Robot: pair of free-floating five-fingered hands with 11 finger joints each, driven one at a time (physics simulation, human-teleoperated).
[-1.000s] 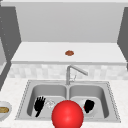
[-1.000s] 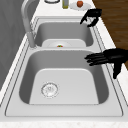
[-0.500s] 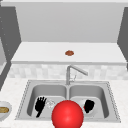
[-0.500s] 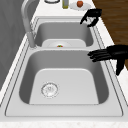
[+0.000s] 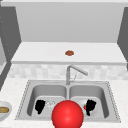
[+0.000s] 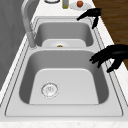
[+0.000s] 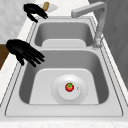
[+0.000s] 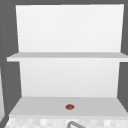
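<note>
Where red ball (image 5: 67, 114) blocks, sink (image 5: 107, 86) front.

A fixed front camera faces the double sink (image 5: 67, 100) head-on from the counter's near edge, taking in the faucet (image 5: 71, 73) and the shelf behind it. Two side cameras look along the sink from close above, one from its left with the faucet (image 6: 28, 22) at picture left, one from its right with the faucet (image 7: 96, 20) at picture right, both sharing the two basins. The upper camera faces the shelves above the sink and shares with the front view the small brown object (image 8: 69, 107) on the lower shelf.
</note>
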